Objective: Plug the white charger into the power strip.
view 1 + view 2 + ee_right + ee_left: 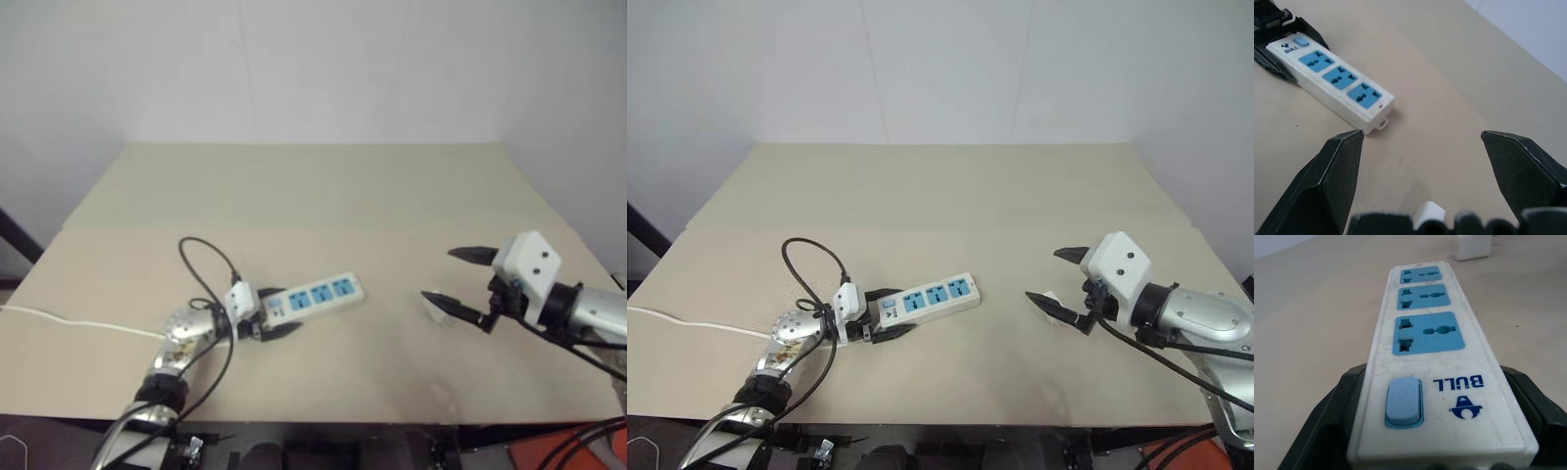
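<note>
L end effector (pixel 884 326) sits low on the tabletop (pixel 950 186) at the switch end of the power strip (pixel 926 298). Its black fingers (pixel 1327 416) stand apart, one on each long side of the strip, straddling it; left wrist view shows them close along the strip's sides, but can't tell if they actually press on it. Strip lies flat, angled, w/ three blue sockets facing up; running away from the L end effector come the switch, then the sockets, then the free end. A thin white cord (pixel 686 322) trails off toward the tabletop's left edge, behind the L end effector.

R end effector (pixel 1063 283) hovers above the tabletop on the right side, fingers spread wide, nothing between them. White charger (pixel 1050 297) lies on the tabletop just below and beside its lower finger, not gripped; in the right wrist view it peeks out at the base between the fingers.

Open room: bare surface between the strip's free end and the R end effector, no obstacles in that gap. Far half of the tabletop beyond both end effectors is bare to the wall. Strip sits nearer the front edge than the back; R end effector is fairly near the right edge.
</note>
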### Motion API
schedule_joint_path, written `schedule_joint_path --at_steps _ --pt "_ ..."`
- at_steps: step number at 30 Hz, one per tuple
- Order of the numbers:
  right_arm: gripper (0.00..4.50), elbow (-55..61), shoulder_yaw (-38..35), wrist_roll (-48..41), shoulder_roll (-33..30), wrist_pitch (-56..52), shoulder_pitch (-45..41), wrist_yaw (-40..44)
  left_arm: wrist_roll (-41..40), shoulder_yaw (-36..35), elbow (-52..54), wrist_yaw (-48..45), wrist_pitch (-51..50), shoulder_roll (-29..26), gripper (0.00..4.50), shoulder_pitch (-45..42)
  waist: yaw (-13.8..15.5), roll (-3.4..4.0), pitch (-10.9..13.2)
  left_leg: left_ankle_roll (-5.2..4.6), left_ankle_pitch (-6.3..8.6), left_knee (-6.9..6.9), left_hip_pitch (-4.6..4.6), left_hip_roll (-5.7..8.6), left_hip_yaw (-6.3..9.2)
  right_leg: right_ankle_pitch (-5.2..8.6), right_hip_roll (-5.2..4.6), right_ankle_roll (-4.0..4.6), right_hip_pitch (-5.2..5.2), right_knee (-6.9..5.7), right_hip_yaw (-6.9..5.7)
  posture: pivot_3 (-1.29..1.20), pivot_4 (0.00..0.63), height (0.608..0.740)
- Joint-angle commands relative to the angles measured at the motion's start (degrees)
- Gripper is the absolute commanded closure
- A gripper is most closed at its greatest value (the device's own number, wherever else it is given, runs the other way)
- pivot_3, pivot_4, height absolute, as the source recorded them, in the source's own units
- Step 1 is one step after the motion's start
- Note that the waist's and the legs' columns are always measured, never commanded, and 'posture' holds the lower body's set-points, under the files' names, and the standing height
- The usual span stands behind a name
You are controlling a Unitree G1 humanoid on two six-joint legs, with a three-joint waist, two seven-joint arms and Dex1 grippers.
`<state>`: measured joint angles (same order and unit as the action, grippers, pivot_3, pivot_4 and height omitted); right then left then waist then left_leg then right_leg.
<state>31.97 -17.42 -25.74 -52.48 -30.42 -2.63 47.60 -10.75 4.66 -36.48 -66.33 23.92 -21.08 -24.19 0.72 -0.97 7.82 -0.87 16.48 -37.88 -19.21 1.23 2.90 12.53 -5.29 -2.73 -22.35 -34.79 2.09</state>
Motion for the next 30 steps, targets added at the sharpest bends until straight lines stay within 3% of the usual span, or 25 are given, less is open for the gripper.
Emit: schedule_joint_path --at_steps 1,7,13,16,21,30 --pt "0.00 -0.30 -2.24 -0.60 -1.36 0.48 -0.49 1.27 -0.96 0.12 0.01 -0.30 -0.08 1.29 1.09 -0.65 -0.01 0.00 0.00 0.00 0.00 0.00 -0.01 0.00 0.02 0.00 0.00 0.00 -0.01 0.00 -0.03 0.00 0.150 0.740" --pt "0.00 -6.45 0.45 -1.17 -3.22 0.87 -6.49 4.81 -3.17 2.33 3.34 -11.11 -2.42 -0.24 1.09 -5.81 -0.21 -0.12 0.09 0.00 0.00 0.00 -0.12 0.03 0.02 -0.01 0.00 0.01 -0.12 0.04 -0.05 0.00 0.150 0.740" --pt "0.00 -10.30 5.01 -0.52 -2.98 -2.96 -12.02 4.77 -1.08 3.66 -2.53 -16.52 0.65 0.09 1.09 -7.58 -0.51 -0.12 0.10 -0.05 0.03 0.00 -0.20 0.00 0.02 0.00 0.03 0.02 -0.20 0.10 -0.05 0.00 0.150 0.740" --pt "0.00 -11.13 8.72 -0.02 -2.45 -15.66 -18.44 -2.16 0.90 4.08 -6.73 -15.62 2.43 0.45 1.09 -8.25 -0.97 -0.14 0.12 -0.07 0.04 0.00 -0.21 0.00 0.02 -0.01 0.01 0.02 -0.25 0.11 0.00 0.00 0.150 0.740" --pt "0.00 -14.23 16.58 -1.08 -1.60 -43.79 -37.11 -9.42 3.72 5.58 -11.05 -14.45 3.93 0.62 1.09 -8.25 -1.03 -0.07 0.07 -0.06 0.04 -0.01 -0.30 0.01 0.19 -0.03 -0.02 0.05 -0.49 -0.10 0.11 0.00 0.150 0.740" --pt "0.00 -24.21 30.56 -0.60 -2.92 -61.75 -54.15 -10.14 3.73 6.46 -9.67 -14.10 3.23 0.98 1.09 -7.60 -0.33 0.08 -0.05 -0.07 0.03 -0.03 -0.57 0.05 0.20 -0.04 -0.06 0.07 -0.81 -0.14 0.07 0.00 0.150 0.740"
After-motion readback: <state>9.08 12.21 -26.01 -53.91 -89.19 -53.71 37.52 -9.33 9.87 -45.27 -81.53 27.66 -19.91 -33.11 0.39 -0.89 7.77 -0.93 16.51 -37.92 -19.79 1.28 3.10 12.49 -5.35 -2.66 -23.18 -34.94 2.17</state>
